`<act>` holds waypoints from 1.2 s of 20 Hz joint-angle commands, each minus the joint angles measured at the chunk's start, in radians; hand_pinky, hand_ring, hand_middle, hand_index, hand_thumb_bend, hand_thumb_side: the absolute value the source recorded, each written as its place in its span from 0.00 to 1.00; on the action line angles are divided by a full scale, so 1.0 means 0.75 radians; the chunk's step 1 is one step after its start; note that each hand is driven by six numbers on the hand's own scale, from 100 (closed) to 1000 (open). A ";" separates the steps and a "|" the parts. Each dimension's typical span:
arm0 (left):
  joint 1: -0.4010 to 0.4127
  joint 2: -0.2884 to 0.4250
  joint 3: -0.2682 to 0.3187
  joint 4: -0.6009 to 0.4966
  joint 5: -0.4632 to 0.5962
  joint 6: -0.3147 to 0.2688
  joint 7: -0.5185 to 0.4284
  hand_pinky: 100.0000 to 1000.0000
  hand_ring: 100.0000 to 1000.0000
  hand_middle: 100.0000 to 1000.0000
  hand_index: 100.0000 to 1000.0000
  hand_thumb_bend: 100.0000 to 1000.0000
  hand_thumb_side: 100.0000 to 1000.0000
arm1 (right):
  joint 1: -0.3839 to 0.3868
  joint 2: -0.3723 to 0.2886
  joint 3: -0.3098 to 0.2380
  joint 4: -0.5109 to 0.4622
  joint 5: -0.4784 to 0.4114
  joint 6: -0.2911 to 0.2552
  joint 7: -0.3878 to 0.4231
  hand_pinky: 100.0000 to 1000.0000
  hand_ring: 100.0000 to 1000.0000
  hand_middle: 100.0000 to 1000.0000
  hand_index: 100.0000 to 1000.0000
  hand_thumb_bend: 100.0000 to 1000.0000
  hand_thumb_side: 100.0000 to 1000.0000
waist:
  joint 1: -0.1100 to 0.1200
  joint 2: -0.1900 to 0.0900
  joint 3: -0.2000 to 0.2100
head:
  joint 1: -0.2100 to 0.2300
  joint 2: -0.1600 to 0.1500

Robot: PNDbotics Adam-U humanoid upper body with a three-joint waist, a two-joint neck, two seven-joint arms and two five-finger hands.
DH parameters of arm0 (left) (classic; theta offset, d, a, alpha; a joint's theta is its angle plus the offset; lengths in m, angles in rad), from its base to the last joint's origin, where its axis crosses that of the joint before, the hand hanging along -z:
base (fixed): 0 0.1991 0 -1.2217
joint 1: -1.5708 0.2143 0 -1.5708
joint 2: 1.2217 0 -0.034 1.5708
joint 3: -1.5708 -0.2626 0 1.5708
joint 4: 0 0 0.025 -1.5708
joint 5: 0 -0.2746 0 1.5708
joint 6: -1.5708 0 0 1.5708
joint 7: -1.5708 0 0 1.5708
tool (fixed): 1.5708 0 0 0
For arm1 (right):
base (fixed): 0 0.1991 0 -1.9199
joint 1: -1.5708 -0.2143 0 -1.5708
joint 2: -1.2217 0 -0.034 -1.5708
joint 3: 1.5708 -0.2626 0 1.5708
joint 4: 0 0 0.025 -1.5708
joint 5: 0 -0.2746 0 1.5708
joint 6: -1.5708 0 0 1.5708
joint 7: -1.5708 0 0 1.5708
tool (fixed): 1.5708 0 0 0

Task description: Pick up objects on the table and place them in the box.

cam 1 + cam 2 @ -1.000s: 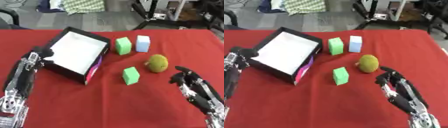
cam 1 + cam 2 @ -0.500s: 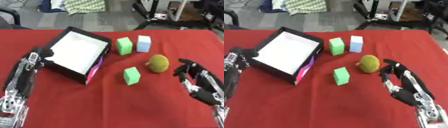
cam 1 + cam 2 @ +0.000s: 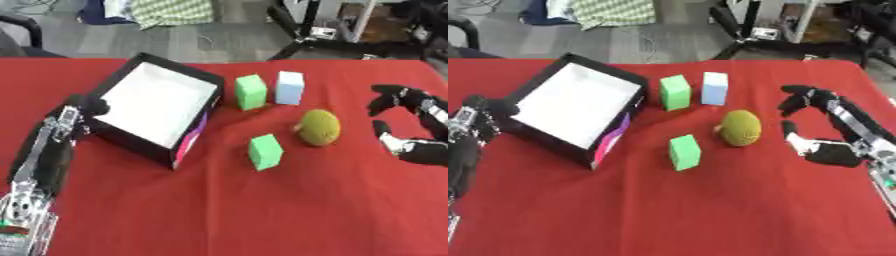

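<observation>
currently the box (image 3: 156,107) holds nothing; the fruit (image 3: 740,127), two green blocks and a white block (image 3: 714,88) remain on the table. right hand (image 3: 822,131) is spread, empty, beside the fruit. left hand (image 3: 77,111) rests at the box wall; its grasp cannot be determined.

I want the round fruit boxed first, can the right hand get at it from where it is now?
Probably yes. The right hand is open beside the yellow-green fruit, on its right, with only bare red table between them. The green blocks and the box lie on the fruit's other side, out of the way.
</observation>
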 commanded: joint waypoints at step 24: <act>-0.014 0.012 -0.008 -0.016 -0.006 -0.001 -0.027 0.71 0.78 0.60 0.68 0.00 0.86 | -0.443 -0.018 0.038 0.738 0.262 -0.143 0.237 0.99 0.68 0.72 0.91 0.00 0.46 | 0.005 -0.006 0.007 | -0.016 -0.002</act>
